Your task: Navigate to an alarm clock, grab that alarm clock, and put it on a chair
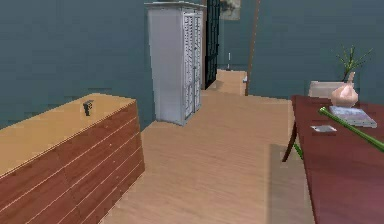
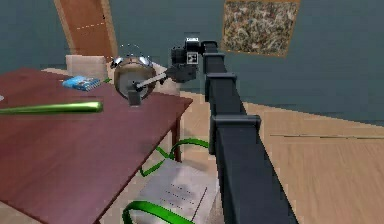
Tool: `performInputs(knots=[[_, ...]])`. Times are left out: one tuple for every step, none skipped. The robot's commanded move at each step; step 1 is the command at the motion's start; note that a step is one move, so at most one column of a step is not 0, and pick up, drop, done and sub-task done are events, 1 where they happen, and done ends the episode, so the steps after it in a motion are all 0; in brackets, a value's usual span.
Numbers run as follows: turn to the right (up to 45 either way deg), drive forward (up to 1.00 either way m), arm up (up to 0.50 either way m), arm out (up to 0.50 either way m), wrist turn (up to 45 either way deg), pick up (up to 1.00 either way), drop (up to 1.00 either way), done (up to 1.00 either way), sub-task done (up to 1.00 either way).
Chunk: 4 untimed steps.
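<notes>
- The round silvery metal alarm clock [image 2: 128, 73] hangs tilted at the far end of the gripper [image 2: 152, 76], clear of the dark red-brown wooden table [image 2: 60, 150] below; the gripper holds it.
- The fingers are closed on the clock.
- The dark square arm [image 2: 235, 140] rises from the bottom edge, past the table's corner.
- A long green rod [image 2: 50, 107] and a blue book [image 2: 80, 84] lie on the table.
- In the forward view the table [image 1: 345, 175] carries a pink vase with a green plant [image 1: 345, 92]; a pale chair [image 1: 322, 89] stands at its far end.
- A brown wooden dresser [image 1: 70, 150] lines the forward view's left, with a tall grey-white cabinet [image 1: 180, 60] beyond it.
</notes>
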Motion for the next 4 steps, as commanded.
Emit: performInputs(knots=[[0.0, 0.00, 0.00, 0.00, 36.0, 0.00, 0.00, 0.00, 0.00], [0.0, 0.00, -0.36, 0.00, 0.0, 0.00, 0.00, 0.00, 0.00], [0.0, 0.00, -0.50, 0.00, 0.0, 0.00, 0.00, 0.00, 0.00], [0.0, 0.00, 0.00, 0.00, 0.0, 0.00, 1.00, 0.00, 0.00]])
